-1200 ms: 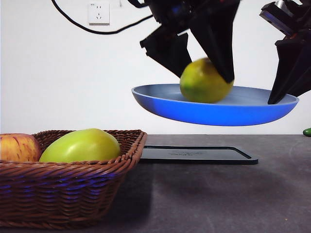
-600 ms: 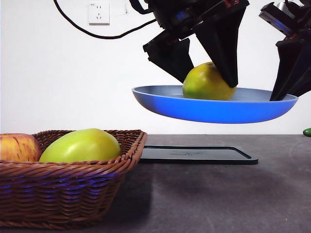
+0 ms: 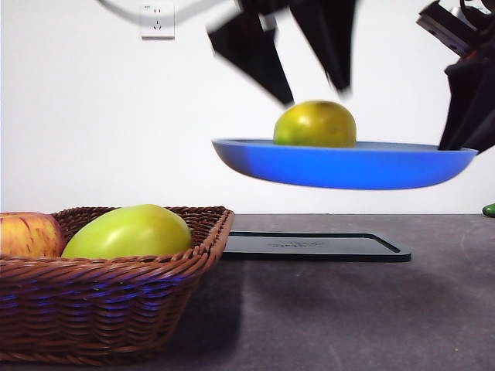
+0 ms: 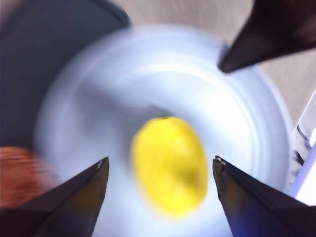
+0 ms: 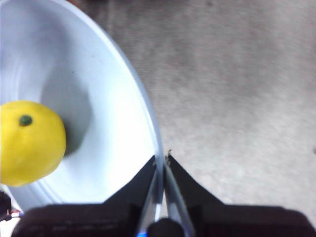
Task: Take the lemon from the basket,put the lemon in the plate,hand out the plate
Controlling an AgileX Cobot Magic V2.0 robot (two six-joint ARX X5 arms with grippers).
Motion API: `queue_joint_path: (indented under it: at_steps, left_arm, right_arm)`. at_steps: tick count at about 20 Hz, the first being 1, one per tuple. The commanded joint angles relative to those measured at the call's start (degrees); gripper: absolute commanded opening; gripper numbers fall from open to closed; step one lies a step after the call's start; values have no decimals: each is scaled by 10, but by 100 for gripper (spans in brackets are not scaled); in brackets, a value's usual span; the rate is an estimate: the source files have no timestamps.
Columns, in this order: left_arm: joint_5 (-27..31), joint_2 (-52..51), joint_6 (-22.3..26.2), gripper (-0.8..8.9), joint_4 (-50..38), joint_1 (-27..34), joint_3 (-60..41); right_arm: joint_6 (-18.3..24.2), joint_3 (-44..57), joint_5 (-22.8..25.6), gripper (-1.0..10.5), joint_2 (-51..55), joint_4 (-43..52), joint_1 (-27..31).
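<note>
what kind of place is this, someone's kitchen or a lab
Likely a lab or test bench, not a kitchen: a bare white wall with one socket, a plain dark table, and staged props, a wicker basket of fruit and a black tray.

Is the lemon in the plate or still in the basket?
In the plate. The lemon sits on the blue plate, which hangs in the air, pinched at its rim by the right end effector.

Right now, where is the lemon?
The lemon sits loose in the plate, held in the air above the black tray by the right gripper, with the open left gripper just above it.
</note>
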State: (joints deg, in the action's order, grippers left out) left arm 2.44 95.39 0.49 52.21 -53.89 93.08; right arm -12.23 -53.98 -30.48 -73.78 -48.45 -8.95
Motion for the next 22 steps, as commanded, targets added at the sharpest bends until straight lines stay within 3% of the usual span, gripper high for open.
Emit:
queue_joint_path:
  at_steps: [1,4,8,18,22]
  left_arm:
    - [21,-35,16,362,42,-3,36]
    - [21,-95,23,362,79,-3,46]
    - [20,-179,23,362,113,-3,46]
    - [20,-264,10,362,158,-4,46]
    - [21,-261,10,362,154,-4,46]
  right_arm:
    - [-1,-11,-5,5,-22,4,19]
    - [7,-33,-3,5,-65,5,43]
    - [8,-107,56,5,-149,5,57]
    - [-12,-368,51,5,-395,7,62]
    - [-25,-411,51,5,-457,29,62]
